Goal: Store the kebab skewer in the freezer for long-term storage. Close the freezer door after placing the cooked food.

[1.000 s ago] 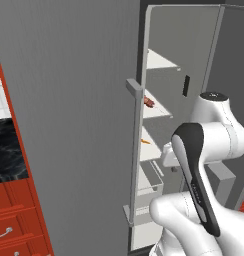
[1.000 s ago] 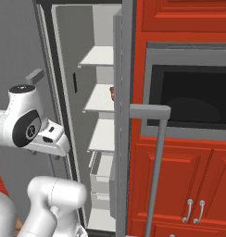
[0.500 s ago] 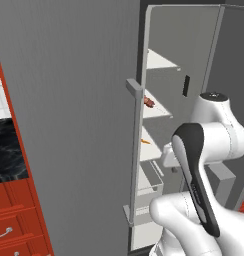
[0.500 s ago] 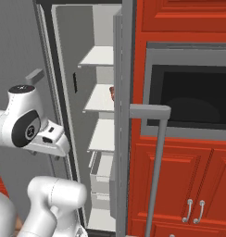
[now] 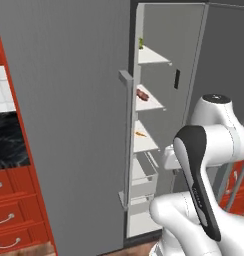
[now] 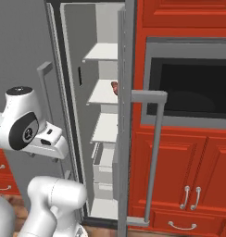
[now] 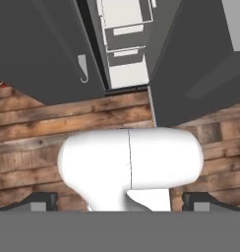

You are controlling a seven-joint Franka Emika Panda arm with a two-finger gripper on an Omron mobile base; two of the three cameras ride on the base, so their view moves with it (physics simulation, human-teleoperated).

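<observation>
**Skewer on a freezer shelf, freezer door open, gripper empty**

Nearest the cameras, the white arm is folded up in front of the refrigerator. In the hand view the gripper (image 7: 120, 199) points down at the wooden plank floor (image 7: 53, 123); its two dark fingertips (image 7: 41, 201) sit at opposite edges of the picture, spread as wide as they go, with nothing between them but the robot's own body.

Just beyond the arm, the freezer door (image 5: 69, 125) stands swung out, a flat grey panel at the right of the left base view. In the right base view it is seen nearly edge-on (image 6: 126, 115), with its long vertical bar handle (image 6: 154, 157) in front of the red cabinets (image 6: 189, 166).

Behind the door lies the freezer (image 5: 166, 55) itself, a tall narrow compartment with white shelves above and pale drawers (image 5: 143, 175) below. The hand view looks down at these drawers (image 7: 123, 42) from above, between the two dark doors.

The kebab skewer (image 5: 142, 94) lies on the second white shelf (image 5: 149, 104) from the top, a small reddish-brown shape resting on the shelf surface. From the right base view its meat end (image 6: 115, 85) shows at the shelf's right edge, just beside the door edge. One shelf lower sits a small orange item (image 5: 140, 134), and a bit of green (image 5: 141, 43) shows at the left of the top shelf.

Farthest right, a dark built-in oven (image 6: 193, 88) is set in the red cabinetry.
</observation>
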